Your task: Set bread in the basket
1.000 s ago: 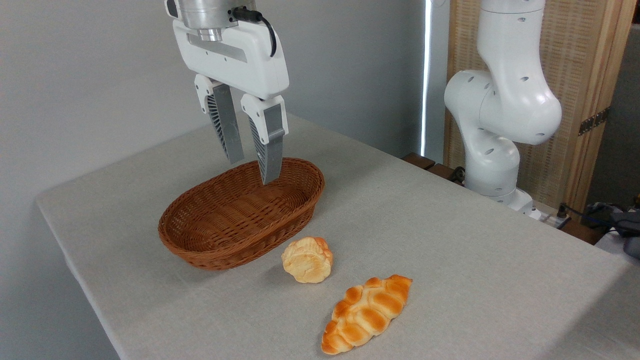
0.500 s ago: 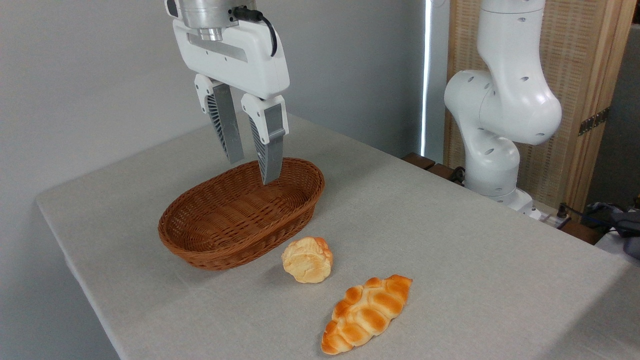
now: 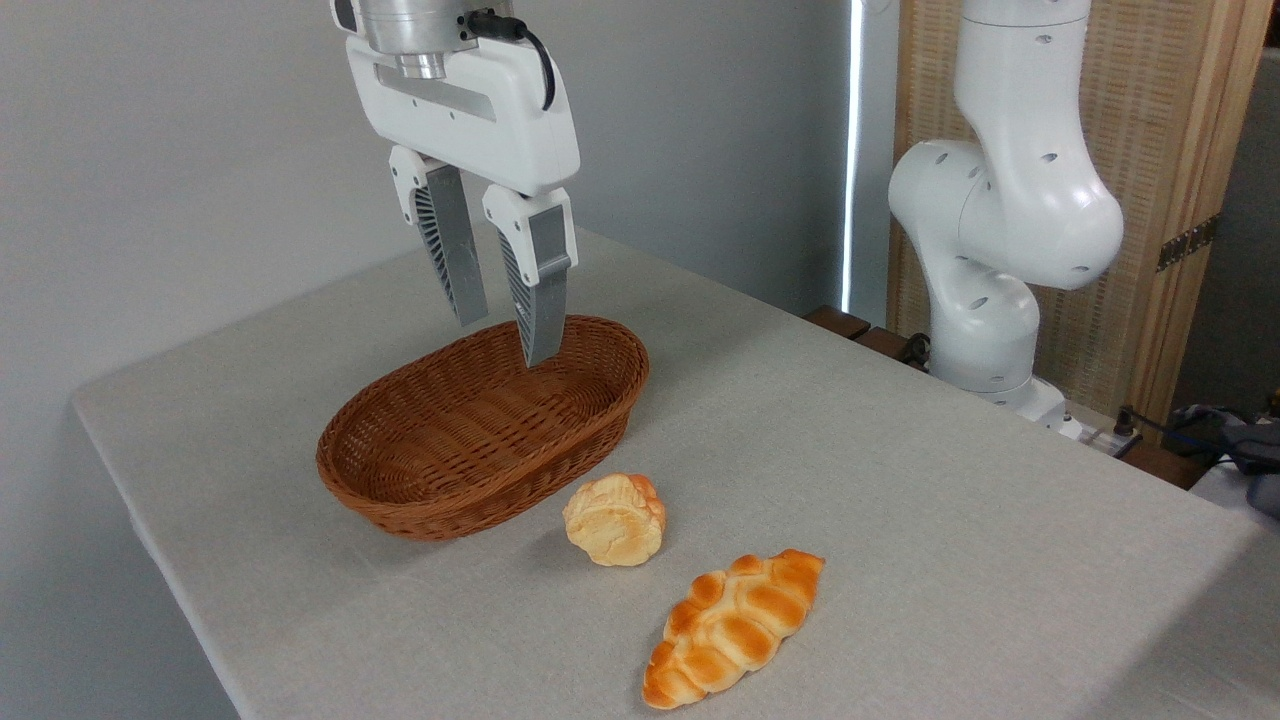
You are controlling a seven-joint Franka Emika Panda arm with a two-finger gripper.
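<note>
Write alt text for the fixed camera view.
A white robot claw hangs open above an empty oval brown wicker basket on a grey table. A small round golden bun and a braided orange loaf lie beside it.

Cloth-covered table [image 3: 900, 480], basket [image 3: 420, 500], bread [image 3: 614, 518], braided loaf [image 3: 735, 625]

Bright, even light; sharp focus

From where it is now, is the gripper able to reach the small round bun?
Probably yes. The gripper hangs open and empty above the basket, and the bun lies uncovered on the table just beside the basket, apart from the braided loaf.
</note>
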